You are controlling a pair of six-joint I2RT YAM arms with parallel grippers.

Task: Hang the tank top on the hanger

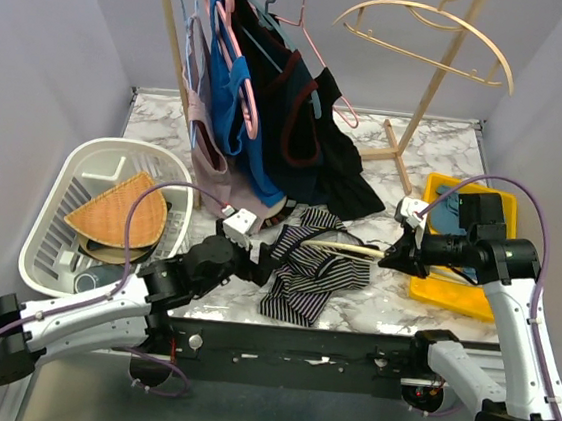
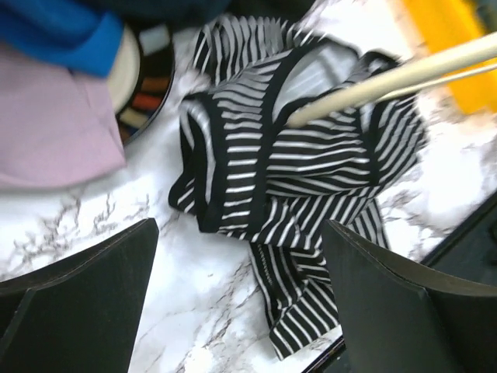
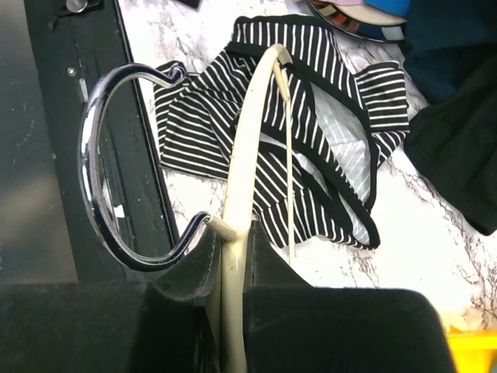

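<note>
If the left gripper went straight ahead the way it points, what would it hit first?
Probably the tank top, bunched straight ahead of the open left gripper; depth is hard to judge.

Left of the desk [image 1: 383, 310]: a white basket [image 1: 63, 183] blocks it, rim just beside the left arm.

Back centre: hung clothes [image 1: 270, 119] reach down to the desk just behind the tank top [image 1: 305, 273]. A plate [image 2: 144, 78] lies partly under them.

Right: a yellow tray [image 1: 448, 293] lies under the right wrist. The hanger [image 1: 343, 245], clamped in the right tool [image 1: 389, 254], spans across the tank top.

Free room: bare marble between tank top and tray, at the back right past the rack foot [image 1: 392, 154], and beside the garment under the spread fingers [image 2: 85, 303] of the left tool [image 2: 241, 229].

Near edge: bounded by a black rail [image 1: 296, 351].
</note>
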